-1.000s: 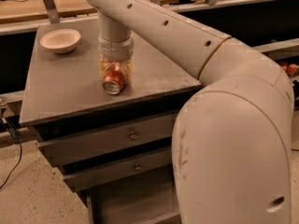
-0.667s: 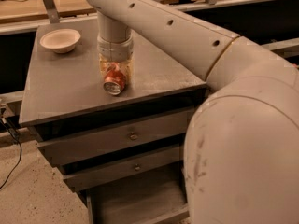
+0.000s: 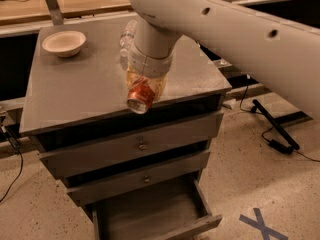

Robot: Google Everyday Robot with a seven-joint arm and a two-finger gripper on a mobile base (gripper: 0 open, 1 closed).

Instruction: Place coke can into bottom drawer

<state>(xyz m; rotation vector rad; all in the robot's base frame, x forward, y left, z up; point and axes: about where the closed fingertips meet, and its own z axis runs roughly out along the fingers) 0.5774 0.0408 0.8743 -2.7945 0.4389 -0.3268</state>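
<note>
The coke can is red with a silver end and lies tilted in my gripper, which is shut on it. The gripper holds the can just above the front edge of the grey cabinet top. The bottom drawer is pulled open below, a grey box with nothing showing inside. My white arm comes in from the upper right and hides the back middle of the cabinet top.
A white bowl sits at the cabinet's back left. A clear plastic bottle lies behind the gripper. Two knobbed drawers are above the open one. Black cables lie on the floor at right, with a blue X mark.
The gripper has lifted the can off the cabinet top and carried it forward to the front edge. The arm also covers less of the drawers.
</note>
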